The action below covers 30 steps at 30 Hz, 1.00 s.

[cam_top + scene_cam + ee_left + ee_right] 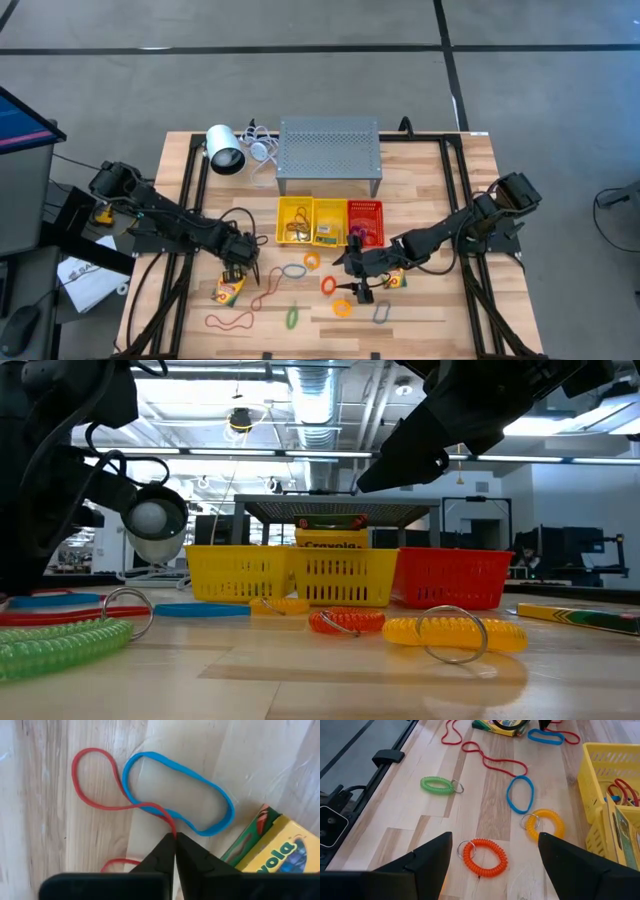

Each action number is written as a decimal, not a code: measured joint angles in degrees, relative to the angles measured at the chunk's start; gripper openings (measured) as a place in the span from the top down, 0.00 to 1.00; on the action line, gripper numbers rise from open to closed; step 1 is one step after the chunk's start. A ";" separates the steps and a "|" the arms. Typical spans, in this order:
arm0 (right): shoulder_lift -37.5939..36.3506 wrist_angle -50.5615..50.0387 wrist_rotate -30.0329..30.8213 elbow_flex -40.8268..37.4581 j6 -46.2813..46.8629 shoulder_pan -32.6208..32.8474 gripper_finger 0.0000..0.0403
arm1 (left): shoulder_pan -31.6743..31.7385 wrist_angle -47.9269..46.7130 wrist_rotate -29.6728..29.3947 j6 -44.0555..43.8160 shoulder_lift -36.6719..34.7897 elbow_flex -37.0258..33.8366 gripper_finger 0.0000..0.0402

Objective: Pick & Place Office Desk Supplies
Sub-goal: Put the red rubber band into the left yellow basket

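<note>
Pinching a red band (112, 795) between its pressed-together fingertips, the left hand (175, 840) sits low over the tabletop (420, 310), on its left part. That band lies in a loop on the wood and crosses under a blue band (177, 795), and a crayon box (272, 850) lies just beside both.

Over the middle of the tabletop, in front of the bins, hovers the right hand (492, 847), its fingers spread wide with nothing between them. Below it lie an orange coil (484, 857) and a yellow coil (546, 825), each with a metal ring, with a green coil (439, 785) farther off near the edge. Another blue band (520, 794) and a long red band (492, 760) lie beyond them.

Behind stand three bins in a row: two yellow (310, 220) and one red (365, 222). One yellow bin holds a crayon box (332, 544). A grey stand (328, 155) and a white lamp (225, 150) sit at the back.
</note>
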 joint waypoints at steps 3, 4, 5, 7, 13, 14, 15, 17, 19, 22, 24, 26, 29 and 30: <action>0.00 0.00 0.00 0.00 -0.02 0.00 0.28 | 0.99 -0.23 2.13 -0.07 -0.01 0.02 0.99; 0.01 0.00 0.00 0.00 -0.02 -0.05 0.28 | 1.44 -0.23 3.10 -0.08 -0.02 0.02 0.99; 0.00 -0.01 0.00 0.00 -0.02 -0.18 0.28 | 1.93 -0.27 4.00 -0.07 -0.02 0.04 0.99; 0.01 0.00 0.00 0.00 -0.02 -0.28 0.28 | 2.97 -0.36 5.43 -0.06 -0.02 0.04 1.00; 0.00 0.00 0.00 0.00 -0.02 -0.69 0.28 | 5.32 -1.54 7.27 0.72 -2.11 0.87 1.00; 0.00 -0.01 0.00 0.00 -0.02 -0.68 0.28 | 5.60 -2.29 7.30 0.74 -3.03 1.36 1.00; 0.00 -0.10 0.00 0.00 -0.02 -0.68 0.28 | 5.83 -2.89 7.30 0.74 -4.01 1.93 1.00; 0.00 -0.17 0.00 0.00 -0.02 -0.68 0.28 | 6.16 -3.77 7.30 0.76 -6.31 3.09 1.00; 0.00 -0.15 0.00 0.00 -0.04 -0.68 0.28 | 6.21 -3.94 7.06 0.76 -9.63 4.24 1.00; 0.00 -0.17 0.00 0.00 -0.11 -0.68 0.28 | 6.21 -3.37 5.82 0.74 -14.55 5.69 1.00; 0.00 -0.15 0.00 0.00 -0.29 -0.68 0.28 | 6.19 -2.28 5.09 0.72 -17.87 6.36 1.00; 0.00 -0.04 0.00 0.00 -0.33 -0.68 0.28 | 6.15 -0.74 4.17 0.78 -20.99 6.62 1.00; 0.00 0.71 0.00 0.00 -0.44 -0.68 0.28 | 6.10 1.87 3.21 1.73 -24.66 6.65 1.00; 0.00 0.94 0.00 0.00 -0.44 -0.68 0.28 | 6.10 2.75 2.80 2.19 -25.58 6.67 1.00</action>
